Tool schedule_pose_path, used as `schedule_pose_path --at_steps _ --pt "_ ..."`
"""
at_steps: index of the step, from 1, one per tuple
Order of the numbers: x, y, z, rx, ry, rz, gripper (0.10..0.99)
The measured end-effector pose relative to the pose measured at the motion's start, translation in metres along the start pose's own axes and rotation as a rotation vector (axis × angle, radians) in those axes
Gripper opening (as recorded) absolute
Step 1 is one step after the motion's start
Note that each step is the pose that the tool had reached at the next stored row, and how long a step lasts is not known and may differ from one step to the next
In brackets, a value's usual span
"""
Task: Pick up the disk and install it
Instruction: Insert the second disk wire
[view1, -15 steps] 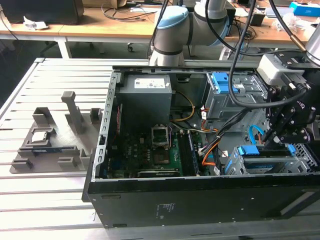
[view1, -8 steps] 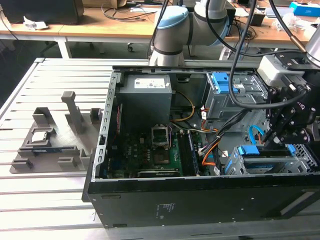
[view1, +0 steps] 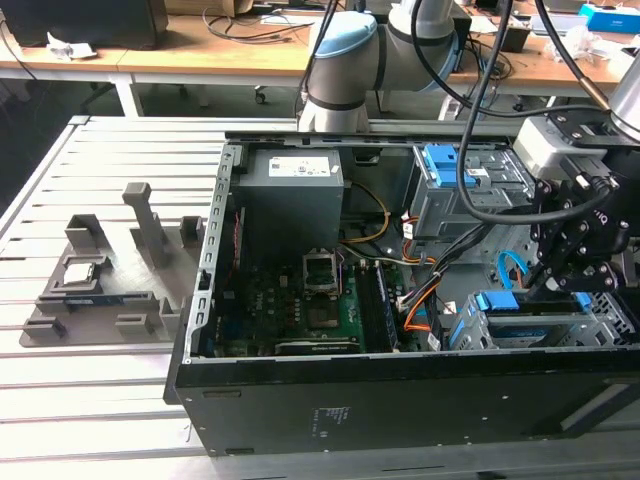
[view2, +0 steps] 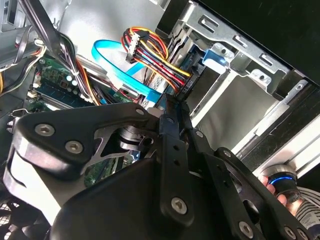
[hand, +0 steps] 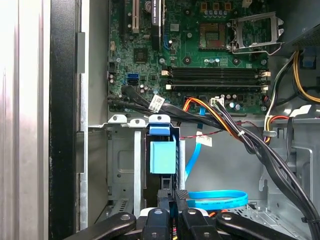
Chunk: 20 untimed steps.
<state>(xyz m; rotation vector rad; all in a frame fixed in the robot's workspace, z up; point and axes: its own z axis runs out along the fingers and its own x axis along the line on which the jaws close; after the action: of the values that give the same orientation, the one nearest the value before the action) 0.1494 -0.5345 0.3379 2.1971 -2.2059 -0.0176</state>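
The disk (view1: 530, 325) sat edge-up in the drive cage (view1: 600, 330) at the case's corner on the exterior view's right, its blue rail (hand: 162, 152) already between the cage walls, likely for seating. The gripper (hand: 174, 196) hung directly above, fingers pinched together, gripping the middle of the disk's upper edge

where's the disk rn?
The disk sits in the drive cage at the open case's front corner, on the exterior view's right, directly below the tool, beside the blue flat cable.
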Motion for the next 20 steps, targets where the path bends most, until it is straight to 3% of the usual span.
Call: schedule_pose_path --at_steps 6,9,11,13,15,20 --pt "0.0000 0.0001 -0.0026 0.000 0.0005 0.000 0.239" --pt "0.0001 0.0005 -0.0164 0.000 0.0021 0.000 0.239" --pt "-0.0006 0.0007 -0.0224 0.000 0.0076 0.000 0.224" --pt "-0.0008 0.0008 -0.0287 0.000 0.0106 0.000 0.106" --pt "-0.0011 0.0012 -0.0402 0.000 0.0150 0.001 0.106" --pt "-0.0008 0.0017 -0.0603 0.000 0.0151 0.000 0.106"
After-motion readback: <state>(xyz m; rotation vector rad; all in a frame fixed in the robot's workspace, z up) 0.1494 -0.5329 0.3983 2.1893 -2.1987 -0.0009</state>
